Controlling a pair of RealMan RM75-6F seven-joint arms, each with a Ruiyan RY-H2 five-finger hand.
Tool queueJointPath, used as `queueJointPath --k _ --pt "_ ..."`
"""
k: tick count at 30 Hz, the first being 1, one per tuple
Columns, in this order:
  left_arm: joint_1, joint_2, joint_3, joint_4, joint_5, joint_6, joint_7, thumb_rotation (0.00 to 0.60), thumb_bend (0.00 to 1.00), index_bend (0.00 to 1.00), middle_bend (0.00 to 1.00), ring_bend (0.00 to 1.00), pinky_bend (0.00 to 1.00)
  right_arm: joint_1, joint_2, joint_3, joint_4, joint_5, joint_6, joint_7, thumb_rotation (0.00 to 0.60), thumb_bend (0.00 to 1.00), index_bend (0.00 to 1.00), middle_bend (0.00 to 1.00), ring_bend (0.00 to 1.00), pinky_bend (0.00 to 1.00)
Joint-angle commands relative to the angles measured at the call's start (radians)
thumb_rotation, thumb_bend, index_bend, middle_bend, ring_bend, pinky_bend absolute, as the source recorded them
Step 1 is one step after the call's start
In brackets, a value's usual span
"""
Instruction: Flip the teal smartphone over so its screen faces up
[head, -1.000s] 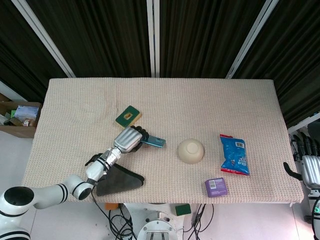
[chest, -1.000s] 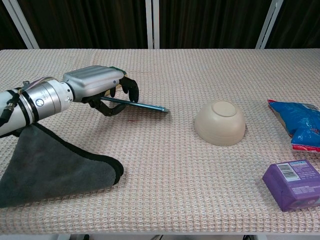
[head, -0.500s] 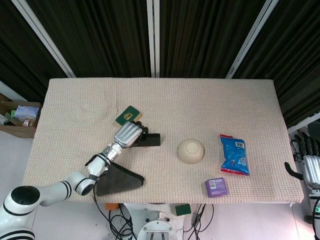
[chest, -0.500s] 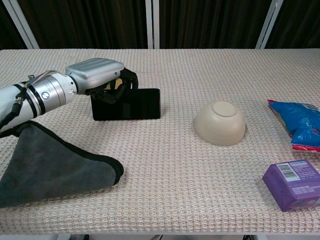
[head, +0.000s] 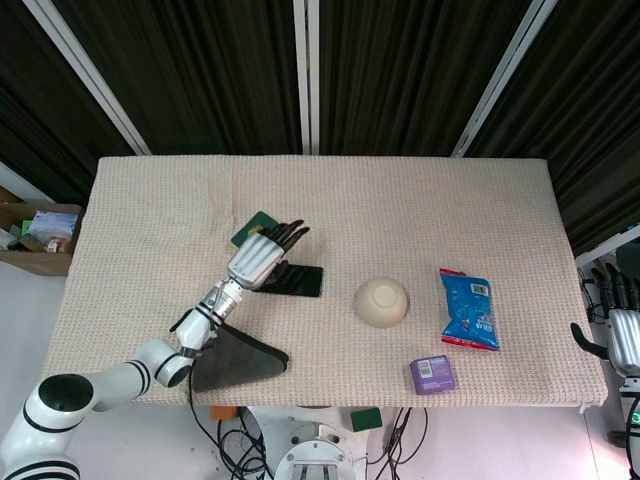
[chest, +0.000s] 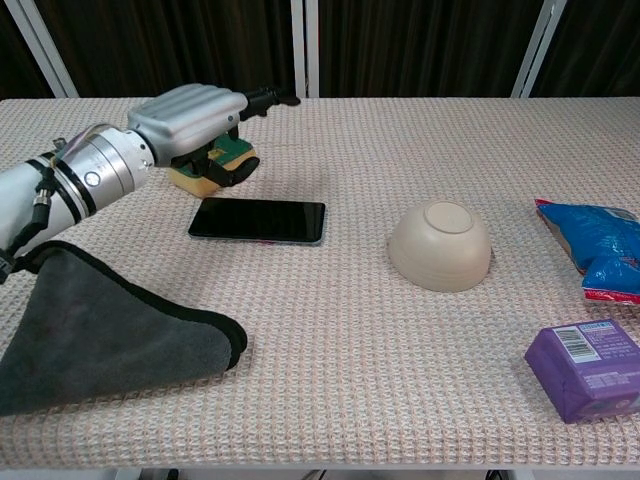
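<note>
The teal smartphone (chest: 258, 220) lies flat on the table with its dark screen facing up; the head view shows the smartphone (head: 296, 279) as a black slab left of the bowl. My left hand (chest: 195, 115) hovers just behind and above the phone's left end, fingers stretched out, holding nothing. In the head view the left hand (head: 260, 257) sits over the phone's left end. My right hand (head: 622, 335) hangs off the table's right edge, apart from everything; whether its fingers are apart does not show.
A green-and-yellow sponge (chest: 215, 165) sits under my left hand. A grey cloth (chest: 95, 335) lies at the front left. An upturned beige bowl (chest: 440, 244) stands right of the phone. A blue snack bag (chest: 595, 245) and a purple box (chest: 595, 367) lie at the right.
The left hand turned the phone from edge-on to upright, then let it go flat with the screen up. The hand opened and lifted back towards the sponge.
</note>
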Motion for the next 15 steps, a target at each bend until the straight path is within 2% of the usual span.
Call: queueJointPath --k 1,5,8,11,15 --pt "0.037 0.046 -0.013 -0.043 0.025 0.100 0.040 0.600 0.42 0.05 0.06 0.11 0.33 -0.003 0.003 0.001 -0.003 -0.003 0.007 0.001 0.600 0.30 0.00 0.00 0.00 0.00" --pt "0.146 0.179 0.006 -0.232 0.010 0.211 0.149 0.600 0.26 0.07 0.10 0.11 0.31 -0.009 0.006 0.000 -0.008 -0.006 0.020 0.002 0.600 0.30 0.00 0.00 0.00 0.00" --pt "0.272 0.300 0.061 -0.380 0.002 0.317 0.221 0.600 0.13 0.12 0.12 0.11 0.30 -0.015 0.008 -0.003 -0.008 -0.009 0.028 0.000 0.600 0.30 0.00 0.00 0.00 0.00" --pt "0.402 0.403 0.124 -0.471 -0.025 0.404 0.252 0.600 0.08 0.12 0.12 0.11 0.28 -0.023 0.008 -0.007 -0.008 -0.016 0.043 -0.008 0.600 0.30 0.00 0.00 0.00 0.00" --pt "0.543 0.492 0.186 -0.544 -0.067 0.486 0.244 0.600 0.06 0.12 0.12 0.09 0.25 -0.033 0.009 -0.020 -0.014 -0.034 0.063 -0.039 0.600 0.30 0.00 0.00 0.00 0.00"
